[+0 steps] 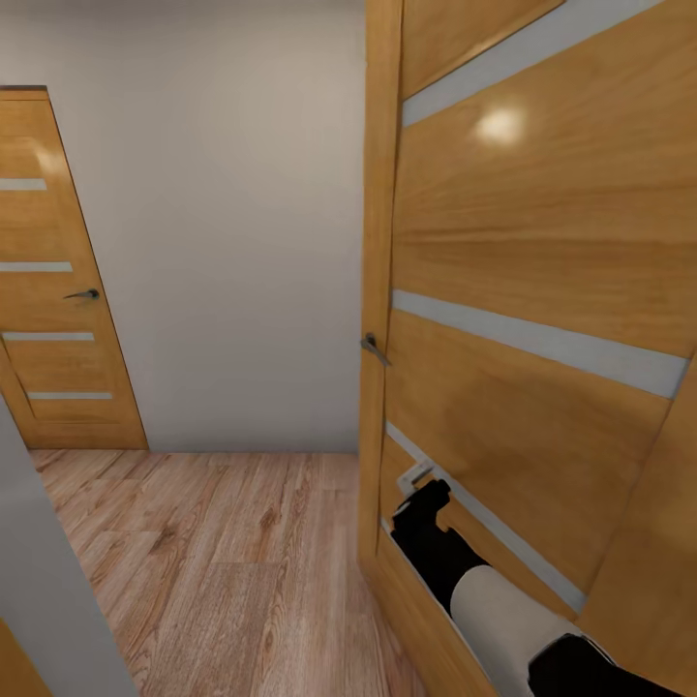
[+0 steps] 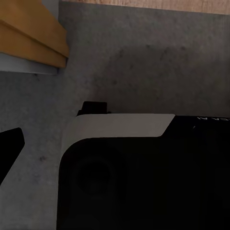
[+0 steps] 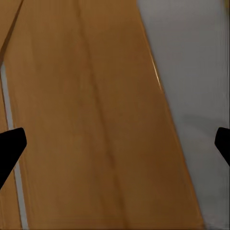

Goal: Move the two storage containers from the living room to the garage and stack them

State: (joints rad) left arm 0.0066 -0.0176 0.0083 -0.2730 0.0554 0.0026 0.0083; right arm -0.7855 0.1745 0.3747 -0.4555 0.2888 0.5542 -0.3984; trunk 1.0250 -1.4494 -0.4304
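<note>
**Right arm pressed up against an open door, no container near either gripper**

The right gripper (image 3: 115, 143) stands released: in the right wrist view its two dark fingertips (image 3: 10, 143) sit far apart at the frame's left and right edges, with nothing between them. Straight ahead of those fingers is the orange wooden door leaf (image 3: 86, 115), with a strip of grey wall (image 3: 191, 72) in the upper right of that frame. In the head view the right arm (image 1: 484, 590) reaches up from the lower right corner, its black wrist against or just beside the foot of the large open door (image 1: 542, 242) that takes up the right half of the frame; whether it actually touches the panel cannot be told.

The left gripper shows just one dark fingertip (image 2: 10, 143) at the left edge of the left wrist view, so its state cannot be told. That camera looks down past the robot's own black and white body (image 2: 139, 167) onto grey speckled concrete floor (image 2: 143, 57), with a wooden edge (image 2: 33, 33) in the upper left.

Neither storage container is in sight, so which way they lie from either gripper cannot be read. Ahead in the head view lie wood plank flooring (image 1: 223, 571), a plain grey wall, and a closed door (image 1: 58, 281) at the left edge. By my judgement the robot is in transit through a doorway, and the coming move turns on clearing the right arm past that door leaf.
</note>
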